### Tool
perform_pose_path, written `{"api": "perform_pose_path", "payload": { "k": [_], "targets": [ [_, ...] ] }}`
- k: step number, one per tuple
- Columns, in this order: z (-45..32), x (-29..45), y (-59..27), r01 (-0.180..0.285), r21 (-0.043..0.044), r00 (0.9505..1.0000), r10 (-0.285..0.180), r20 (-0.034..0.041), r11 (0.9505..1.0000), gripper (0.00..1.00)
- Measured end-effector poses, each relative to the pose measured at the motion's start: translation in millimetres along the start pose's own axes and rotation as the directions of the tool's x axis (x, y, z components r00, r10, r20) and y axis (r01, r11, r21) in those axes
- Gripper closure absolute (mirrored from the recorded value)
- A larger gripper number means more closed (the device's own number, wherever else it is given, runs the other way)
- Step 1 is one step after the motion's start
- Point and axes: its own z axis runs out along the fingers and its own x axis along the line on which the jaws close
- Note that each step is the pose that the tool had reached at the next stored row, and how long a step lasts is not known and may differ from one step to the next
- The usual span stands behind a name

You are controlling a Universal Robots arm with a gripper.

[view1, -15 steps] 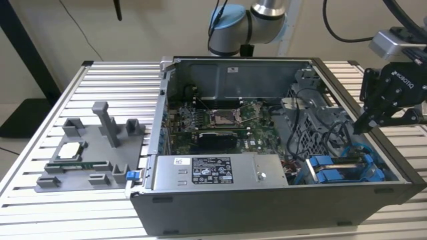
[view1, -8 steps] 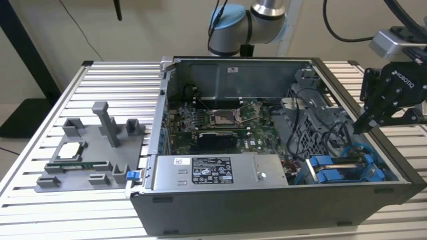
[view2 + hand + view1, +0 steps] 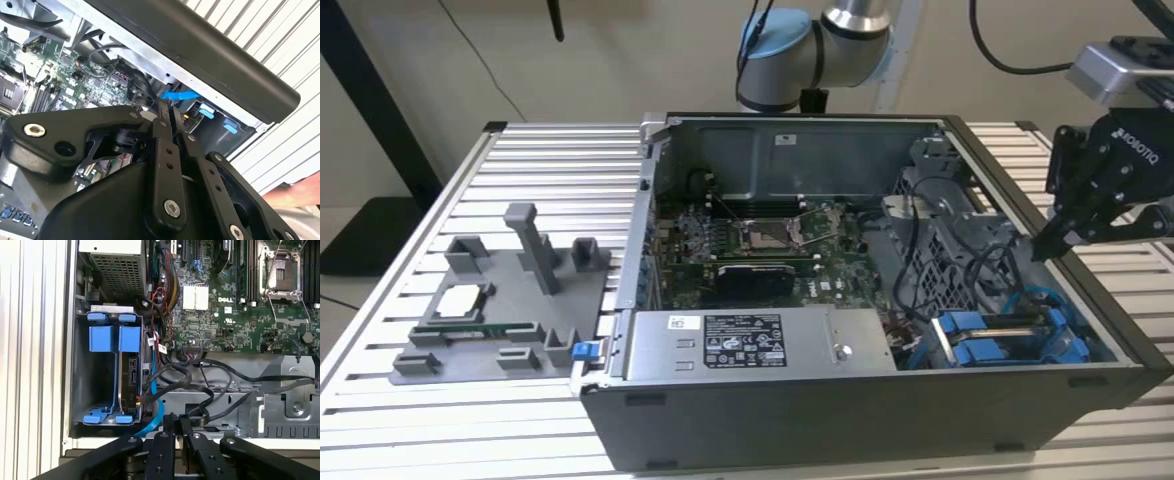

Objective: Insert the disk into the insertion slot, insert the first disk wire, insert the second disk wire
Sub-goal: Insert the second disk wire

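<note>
Open computer case on a slatted metal worktop. Beside the case, on the exterior view's left: a grey parts holder, untouched. Inside, against the case's near wall: the silver power box, and past it, in the corner on the exterior view's right, the insertion slot with its blue edges.

Disk already down in that slot in the first wrist view, standing on edge against the slot wall nearer the circuit board, long axis parallel to the case's side wall, blue clips at both ends. Empty bay beside it, toward the case's outer wall.

Blue wire curving out from the disk's connector end toward the case rim, black cables crossing near it.

Gripper above the case's rim on the exterior view's right, tilted inward, just outside the slot corner. Fingers pressed together in both wrist views, nothing clearly pinched between them; blue wire just beyond the gripper's tips. Judged tight: sheet metal and cable loops close around the disk's connector end, free room only from above.
</note>
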Motion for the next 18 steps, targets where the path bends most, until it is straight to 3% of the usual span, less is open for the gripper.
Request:
{"api": "perform_pose_path", "payload": {
  "k": [9,18],
  "targets": [
    [-10.3,-0.5,5.7,0.000,0.0002,1.0000,0.000,0.0000,1.0000,1.00],
    [-10.4,1.7,17.6,0.007,0.0063,1.0000,-0.007,-0.0006,1.0000,1.00]
  ]
}}
